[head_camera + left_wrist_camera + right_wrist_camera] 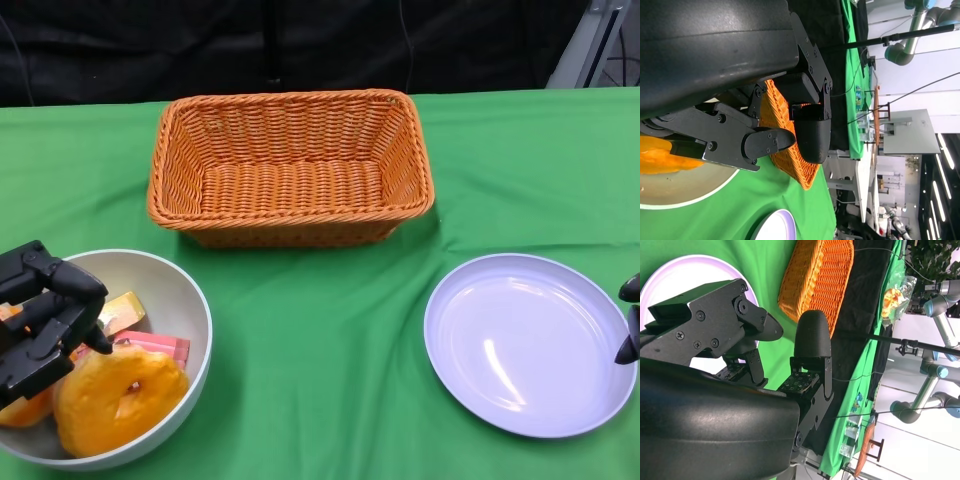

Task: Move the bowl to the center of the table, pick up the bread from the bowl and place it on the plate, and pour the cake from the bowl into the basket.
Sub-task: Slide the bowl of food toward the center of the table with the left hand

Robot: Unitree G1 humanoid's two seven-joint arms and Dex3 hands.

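Left robot hand nearly closed over bowl holding bread; basket beyond; right robot hand nearly closed beside plate

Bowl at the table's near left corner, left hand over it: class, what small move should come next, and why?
Probably the left hand should open. The bowl sits at the near left, not in the centre, with the bread inside; the plate and basket hold nothing.
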